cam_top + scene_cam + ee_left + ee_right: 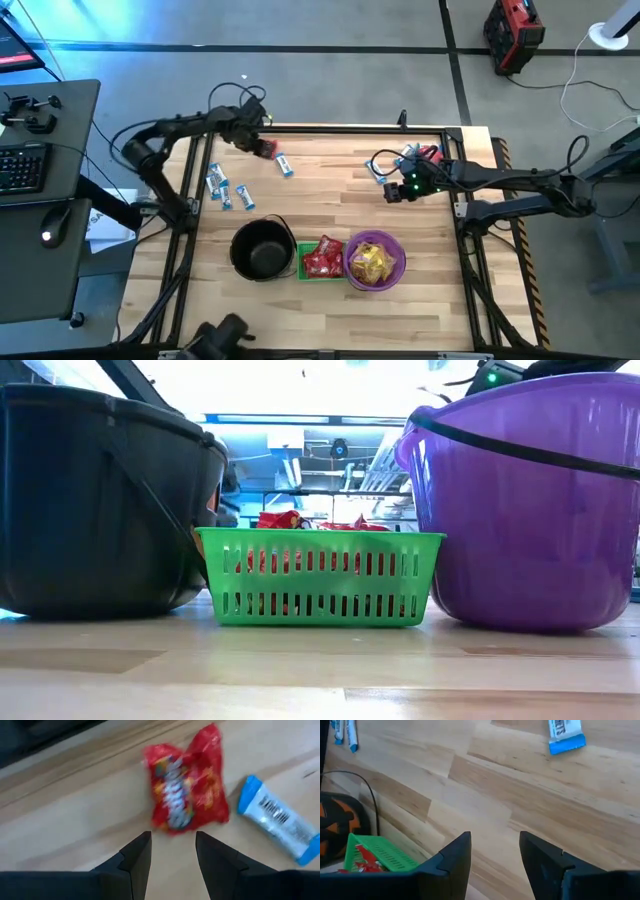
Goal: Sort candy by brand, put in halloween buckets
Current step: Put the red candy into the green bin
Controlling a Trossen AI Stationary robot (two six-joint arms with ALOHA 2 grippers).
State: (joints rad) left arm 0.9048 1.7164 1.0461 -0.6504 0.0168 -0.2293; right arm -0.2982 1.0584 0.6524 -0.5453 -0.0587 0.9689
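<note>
Nearest the front edge stand the three buckets in a row: the black pail (262, 249), the green basket (318, 258) with red packs in it, and the purple bucket (375, 261) holding yellow ones. Farther back, the right gripper (388, 190) hangs over bare wood, fingers parted and empty. At the far left side, the left gripper (172, 851) hovers with its jaws open and holding nothing, and the red candy (186, 785) lies just ahead of the gap. Its long axis runs roughly in line with the reach. A blue-and-white candy (277, 819) lies just beside it. The left arm is plainly nearer the red candy.
</note>
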